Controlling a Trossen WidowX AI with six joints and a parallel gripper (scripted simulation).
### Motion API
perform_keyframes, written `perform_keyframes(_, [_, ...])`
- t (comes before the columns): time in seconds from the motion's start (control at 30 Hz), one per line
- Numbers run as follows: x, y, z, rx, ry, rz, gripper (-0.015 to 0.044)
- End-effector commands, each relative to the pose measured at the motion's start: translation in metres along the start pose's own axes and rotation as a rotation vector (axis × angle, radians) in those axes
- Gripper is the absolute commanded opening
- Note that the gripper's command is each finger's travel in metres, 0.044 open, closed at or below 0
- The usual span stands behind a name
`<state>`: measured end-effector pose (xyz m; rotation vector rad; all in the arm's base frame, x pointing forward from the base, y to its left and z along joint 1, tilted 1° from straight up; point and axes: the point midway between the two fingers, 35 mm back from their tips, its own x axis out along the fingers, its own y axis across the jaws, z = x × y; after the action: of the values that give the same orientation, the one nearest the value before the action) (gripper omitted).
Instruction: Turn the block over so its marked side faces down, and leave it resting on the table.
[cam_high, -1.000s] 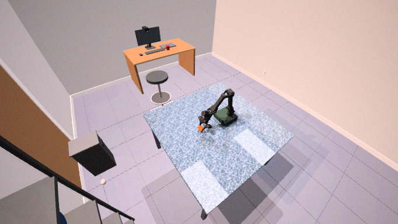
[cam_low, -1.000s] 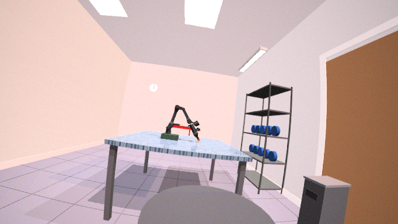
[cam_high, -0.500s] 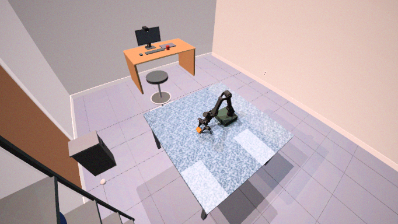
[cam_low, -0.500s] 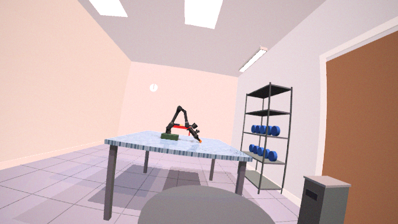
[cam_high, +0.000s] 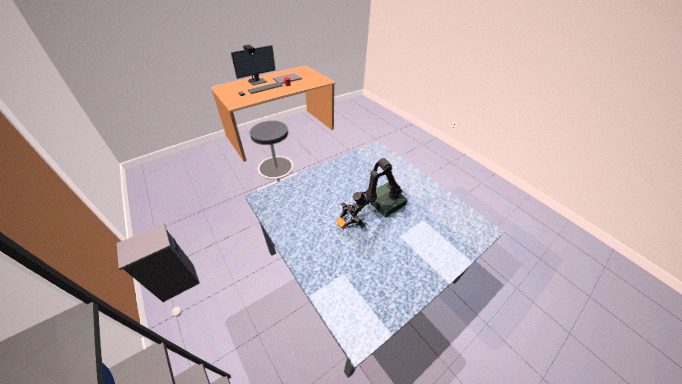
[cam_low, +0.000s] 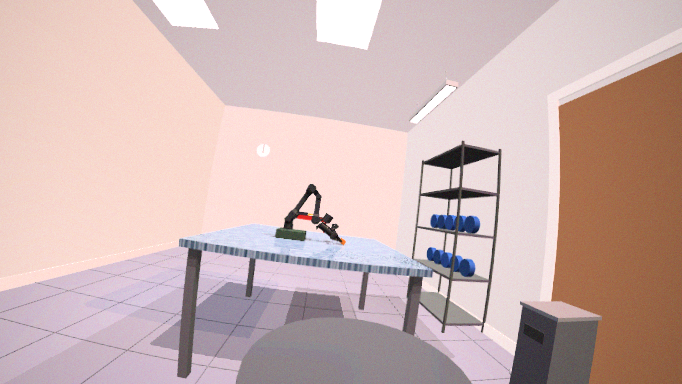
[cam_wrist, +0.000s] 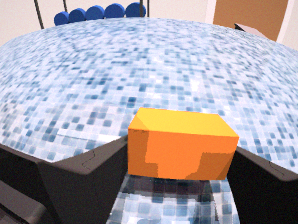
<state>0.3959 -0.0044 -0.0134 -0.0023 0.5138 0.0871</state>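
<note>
The orange block (cam_high: 341, 222) (cam_low: 343, 242) (cam_wrist: 180, 155) is held across its width between the two dark fingers. My gripper (cam_high: 345, 222) (cam_low: 342, 242) (cam_wrist: 180, 145) is shut on it and slants down toward the table (cam_high: 300, 240) (cam_low: 260, 242) (cam_wrist: 100, 75). In the wrist view a yellow-orange face shows on top and a darker orange face with shadow patches points at the camera. No clear mark shows on either face. The block is at or just above the table top; I cannot tell whether it touches. Its far side and underside are hidden.
The arm's dark green base (cam_high: 389, 200) (cam_low: 291, 234) stands on the table behind the gripper. Two bright light patches lie across the table top. A stool (cam_high: 269, 131) and a desk (cam_high: 300, 95) stand beyond the table edge. A shelf with blue weights (cam_low: 472, 224) stands beyond it.
</note>
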Motion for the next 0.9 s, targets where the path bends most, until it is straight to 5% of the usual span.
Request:
perform_keyframes(0.0, [-0.0068, 0.0019, -0.0067, 0.002, -0.046, 0.006, 0.0000])
perform_keyframes(0.8, [-0.0150, 0.0030, -0.0049, -0.001, -0.118, 0.007, 0.0000])
perform_keyframes(0.87, [-0.0150, 0.0030, -0.0049, -0.001, -0.118, 0.007, 0.0053])
